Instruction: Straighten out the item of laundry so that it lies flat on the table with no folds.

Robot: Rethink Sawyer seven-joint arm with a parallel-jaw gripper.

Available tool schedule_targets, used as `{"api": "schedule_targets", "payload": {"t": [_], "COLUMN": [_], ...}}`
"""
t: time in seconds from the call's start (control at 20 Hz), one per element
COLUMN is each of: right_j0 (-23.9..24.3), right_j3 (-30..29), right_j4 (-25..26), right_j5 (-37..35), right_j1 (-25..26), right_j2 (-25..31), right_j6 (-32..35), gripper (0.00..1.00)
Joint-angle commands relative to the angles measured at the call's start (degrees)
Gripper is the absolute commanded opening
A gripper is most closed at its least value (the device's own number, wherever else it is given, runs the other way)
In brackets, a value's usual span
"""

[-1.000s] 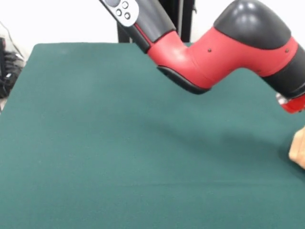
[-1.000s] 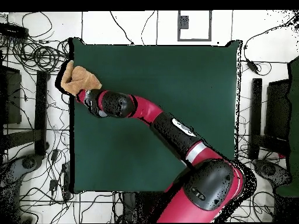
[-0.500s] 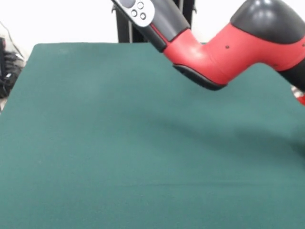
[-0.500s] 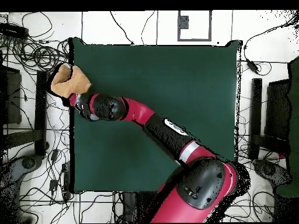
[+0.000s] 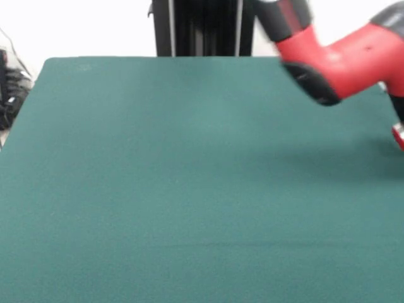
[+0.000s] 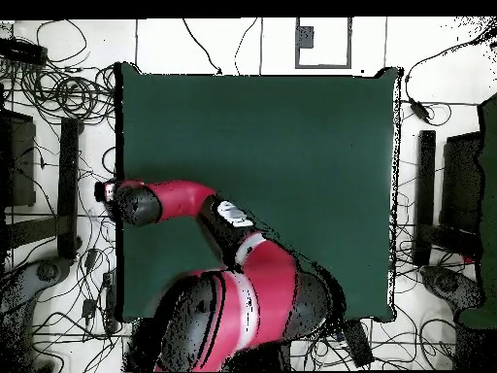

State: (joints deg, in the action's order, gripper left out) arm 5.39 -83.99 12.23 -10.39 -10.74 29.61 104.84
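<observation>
Laundry, the small towel the task is about, shows in neither view, so nothing confirms any flattening done. From the near edge to the far, the dark green felt-covered table [image 5: 158,189] lies bare. The red and black robot arm [image 6: 180,199] reaches past its side edge; the gripper's state cannot be told.

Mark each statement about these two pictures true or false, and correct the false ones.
1. In the overhead view the arm reaches to the left edge of the table. True.
2. A towel lies spread flat in the middle of the table. False: no towel shows in either view.
3. In the front view the arm shows at the upper right. True.
4. A person's hand rests on the table. False: no hand shows.
</observation>
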Motion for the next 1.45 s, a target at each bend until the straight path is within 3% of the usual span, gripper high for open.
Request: {"api": "schedule_targets", "payload": {"t": [0.05, 0.1, 0.25, 0.75, 0.85, 0.95, 1.15, 1.45], "right_j0": [-22.24, -27.52, -32.52, -31.40, -27.72, -17.31, -3.79, 0.74], "right_j3": [15.74, 18.60, 20.68, 19.94, 17.33, 12.00, 5.40, 2.87], "right_j4": [-0.02, -0.37, -2.39, -5.93, -6.46, -5.08, -7.65, -5.76], "right_j5": [-0.88, -1.98, -2.51, 2.46, 6.06, 8.29, 3.65, 1.44], "right_j1": [-1.04, 1.12, 3.95, 4.94, 3.06, -0.86, -2.20, -3.39], "right_j2": [-40.18, -48.51, -57.51, -57.37, -51.31, -35.79, -19.02, -15.85], "right_j6": [18.74, 21.06, 22.59, 19.15, 18.17, 14.53, 11.87, 9.63], "gripper": [0.00, 0.00, 0.00, 0.00, 0.00, 0.00, 0.00, 0.00]}}
